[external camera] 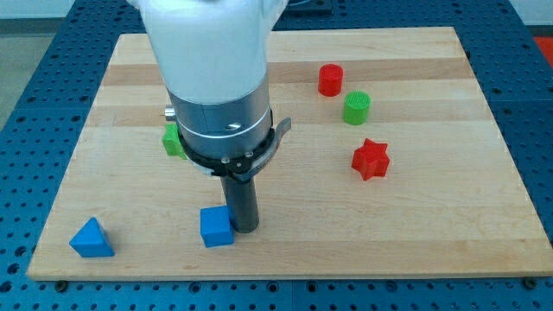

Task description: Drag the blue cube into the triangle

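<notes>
Blue cube [216,227] sits square-on, my tip [244,229] touching its right side.

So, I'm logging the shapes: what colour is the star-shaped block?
Red. The star shows clearly at the camera view's right.

A pale wooden board [484,173] lies on a blue perforated table [34,52] — evenly lit.
</notes>
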Robot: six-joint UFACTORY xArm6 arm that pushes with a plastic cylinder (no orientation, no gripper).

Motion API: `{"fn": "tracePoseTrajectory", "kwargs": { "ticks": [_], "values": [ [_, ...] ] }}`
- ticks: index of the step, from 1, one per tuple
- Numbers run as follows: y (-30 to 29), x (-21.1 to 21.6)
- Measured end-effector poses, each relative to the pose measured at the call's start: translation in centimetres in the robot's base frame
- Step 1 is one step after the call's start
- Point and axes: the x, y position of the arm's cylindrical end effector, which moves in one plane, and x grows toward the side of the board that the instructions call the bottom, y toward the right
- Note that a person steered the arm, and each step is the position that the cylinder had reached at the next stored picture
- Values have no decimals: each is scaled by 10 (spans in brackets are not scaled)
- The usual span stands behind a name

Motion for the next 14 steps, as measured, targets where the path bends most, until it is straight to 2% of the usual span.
{"fn": "tracePoseTrajectory", "kwargs": {
  "ticks": [5, 8, 11, 14],
  "values": [
    [-59, 7],
    [-70, 25],
    [-77, -8],
    [-80, 8]
  ]
}}
